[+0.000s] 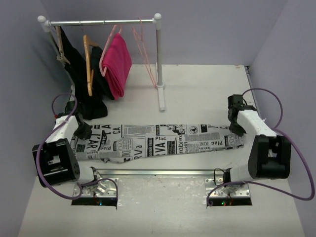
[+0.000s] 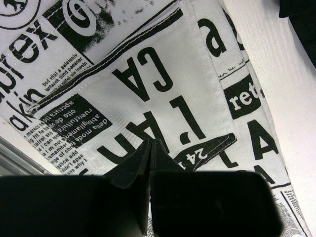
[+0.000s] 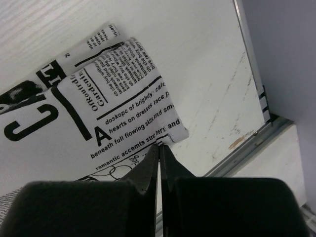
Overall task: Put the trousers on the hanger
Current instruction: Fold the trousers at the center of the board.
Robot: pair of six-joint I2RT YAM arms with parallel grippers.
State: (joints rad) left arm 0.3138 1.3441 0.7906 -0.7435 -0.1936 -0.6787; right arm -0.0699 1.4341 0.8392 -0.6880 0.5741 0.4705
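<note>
1. Jaws on the left arm (image 1: 64,128) are closed tight, fingertips (image 2: 129,168) together, nipping a small fold of the trousers (image 1: 163,140) by the lower edge of a stitched pocket (image 2: 148,84).
2. Jaws on the right arm (image 1: 254,123) are closed too, fingertips (image 3: 144,168) clamped on the hem corner of a trouser leg.
3. Trousers lie stretched flat across the tabletop (image 1: 197,94) on the near side of the clothes rail (image 1: 103,22), running lengthwise between both arms. The waist end, by the left arm, is a bit bunched.
4. Thin pink hanger (image 1: 145,54) hangs by its hook from the rail, close to the rail's right post (image 1: 159,59), bare, well apart from the trousers.
5. Also on the rail, left of that hanger: a pink garment (image 1: 117,64) on its own hanger, then wooden hangers (image 1: 89,64) with black garments (image 1: 84,94). The black cloth droops to the tabletop just beside the trousers' waist end.
6. Left wrist view: black cloth shows at the top right corner, apart from the printed fabric.
7. Right wrist view: bare tabletop beyond the hem, metal strip (image 3: 247,143) along its edge.
</note>
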